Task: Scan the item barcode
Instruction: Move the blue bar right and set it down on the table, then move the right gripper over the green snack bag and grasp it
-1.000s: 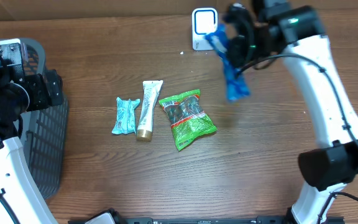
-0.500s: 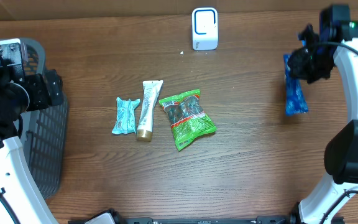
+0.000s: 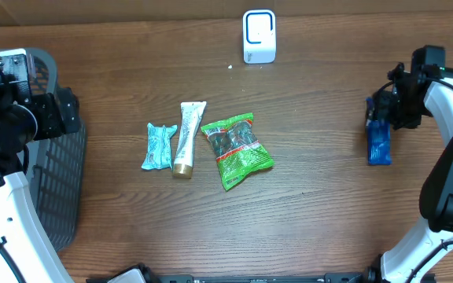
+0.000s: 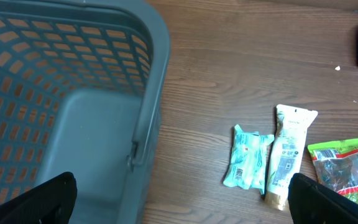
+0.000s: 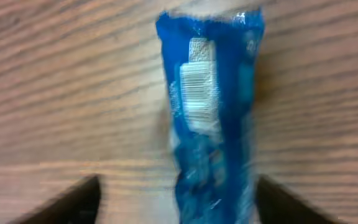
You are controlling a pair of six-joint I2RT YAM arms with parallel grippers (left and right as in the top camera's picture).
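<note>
Since a second ago the right gripper (image 3: 382,119) has swung from the scanner (image 3: 259,36) far to its right. The blue packet (image 3: 379,145) lies there on the table (image 3: 313,196), barcode up, between parted fingers. The left gripper (image 4: 185,202) gapes at the basket (image 4: 148,93), far left of the scanner.

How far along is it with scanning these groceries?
One done, it seems: the blue packet, held up at the scanner a second ago, now lies set aside on the right, the right claw open over it. In hand: nothing; the left claw is open too. Left: the teal packet, tube and green bag wait in the middle.
</note>
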